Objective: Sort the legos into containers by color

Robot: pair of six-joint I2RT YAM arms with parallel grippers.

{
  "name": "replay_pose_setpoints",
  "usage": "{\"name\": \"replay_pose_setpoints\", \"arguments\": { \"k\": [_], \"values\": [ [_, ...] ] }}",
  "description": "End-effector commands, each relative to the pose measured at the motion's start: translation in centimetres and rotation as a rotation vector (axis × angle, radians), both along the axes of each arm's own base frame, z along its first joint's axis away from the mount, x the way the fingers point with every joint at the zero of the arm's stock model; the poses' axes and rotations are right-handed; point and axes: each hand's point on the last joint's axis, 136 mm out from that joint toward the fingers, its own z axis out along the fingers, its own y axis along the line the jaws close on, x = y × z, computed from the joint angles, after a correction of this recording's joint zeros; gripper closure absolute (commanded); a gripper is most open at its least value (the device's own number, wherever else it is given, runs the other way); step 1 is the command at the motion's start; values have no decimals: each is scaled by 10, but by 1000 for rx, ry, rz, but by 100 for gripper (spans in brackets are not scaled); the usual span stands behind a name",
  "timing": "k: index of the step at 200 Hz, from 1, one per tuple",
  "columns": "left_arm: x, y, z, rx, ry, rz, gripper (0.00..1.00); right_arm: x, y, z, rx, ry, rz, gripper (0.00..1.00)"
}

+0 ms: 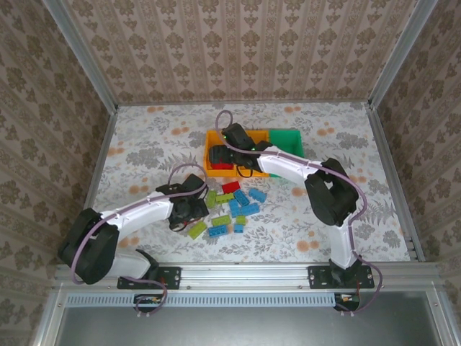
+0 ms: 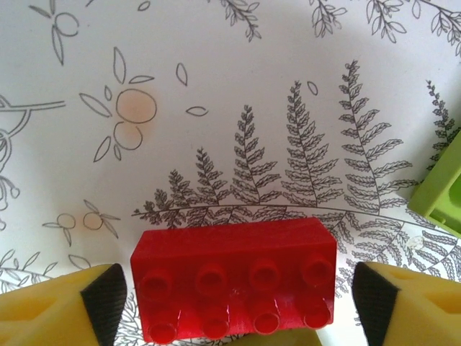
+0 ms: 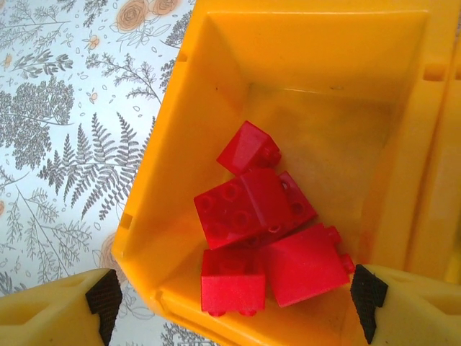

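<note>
Tool on our left [image 2: 232, 308], released, straddles a red lego [image 2: 234, 277] on the tabletop [image 2: 216, 94]; our right tool [image 3: 234, 306], also released, hangs over red legos [image 3: 270, 231] in the orange-yellow container [image 3: 162, 155], which the top view sets toward the far edge.

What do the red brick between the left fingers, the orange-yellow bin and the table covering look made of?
Red brick: hard moulded plastic, glossy, with highlights on its studs. Orange-yellow bin: smooth moulded plastic, slight sheen on its walls. Table covering: matte printed sheet, paper or vinyl; cannot tell which.

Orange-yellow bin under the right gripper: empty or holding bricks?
Holding bricks: the bin has a loose pile of red legos on its floor, no other colors visible.
</note>
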Motion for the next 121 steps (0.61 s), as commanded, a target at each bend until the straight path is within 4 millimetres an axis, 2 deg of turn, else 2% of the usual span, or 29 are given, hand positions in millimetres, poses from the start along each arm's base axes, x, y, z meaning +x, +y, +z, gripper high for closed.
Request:
{"name": "replay_pose_setpoints", "arguments": {
  "k": [1,43,72,98,121],
  "values": [
    [2,2,-5,11,6,3,18,-4,-10,30,31,-54,-16,12],
    [2,2,-12,22,20,-11,25,-11,-28,49,26,-96,-53,10],
    [3,4,-12,33,10,-23,32,-14,-47,52,15,-102,-85,9],
    [8,6,-5,46,-18,-34,41,-19,-64,47,-5,-93,-107,9],
    [18,8,11,62,-64,-49,43,-26,-81,42,-40,-93,-127,9]
  ]
}}
